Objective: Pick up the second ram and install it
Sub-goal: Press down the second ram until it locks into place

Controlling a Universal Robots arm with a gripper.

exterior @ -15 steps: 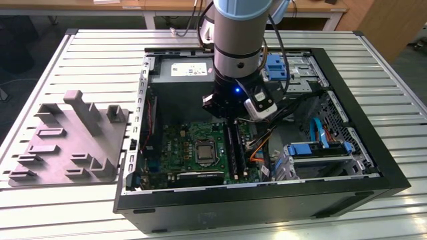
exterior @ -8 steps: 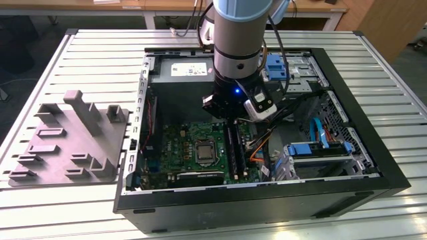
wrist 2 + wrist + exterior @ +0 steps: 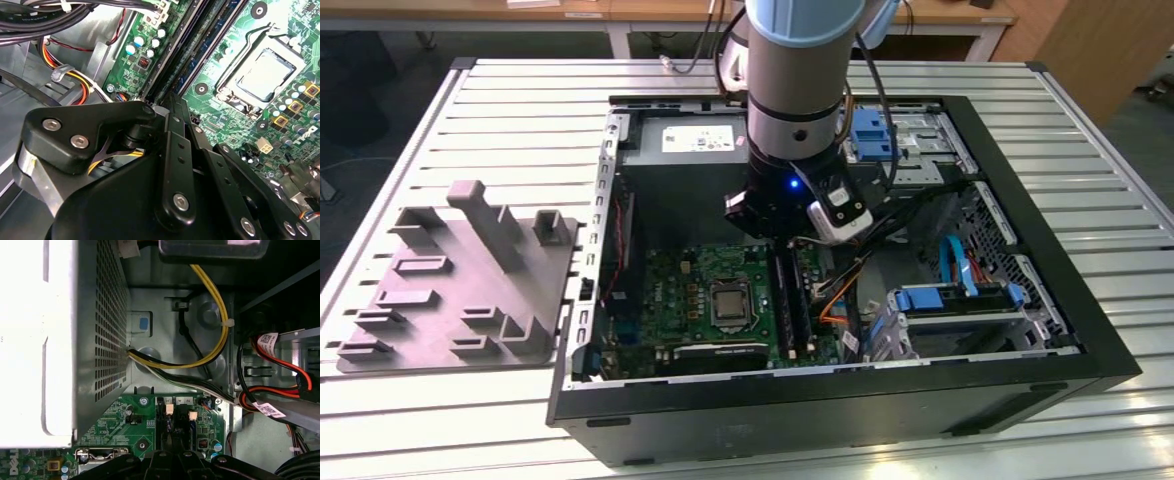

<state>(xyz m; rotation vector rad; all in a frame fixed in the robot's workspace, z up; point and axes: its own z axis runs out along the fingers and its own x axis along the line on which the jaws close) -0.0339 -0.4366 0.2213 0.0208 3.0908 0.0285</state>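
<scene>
Green board: the motherboard point(image 3: 720, 290) lies flat in the floor of the open black computer case point(image 3: 1067, 300), with the processor socket point(image 3: 727, 303) near its middle.
Arm: the grey arm reaches down into the case from above, its wrist over the upper end of the memory slots point(image 3: 787, 300).
Gripper: the gripper point(image 3: 172, 107) is low over those long black slots; in the second wrist view its black linkage narrows to a tip right at the slots.
Fingers: drawn close together at the tip; the space between them is hidden, so I cannot tell whether they are clamped on anything.
Second ram: the second ram point(image 3: 783, 292) appears as a thin dark strip standing along the slots just below the gripper, beside the socket on the exterior view's right.
Cables: yellow and black wires point(image 3: 210, 340) run along the metal case wall beyond the slots.
Worktop: the ribbed metal worktop point(image 3: 520, 110) carries the case and a grey fixture block point(image 3: 460, 285) right beside it on the exterior view's left.
</scene>
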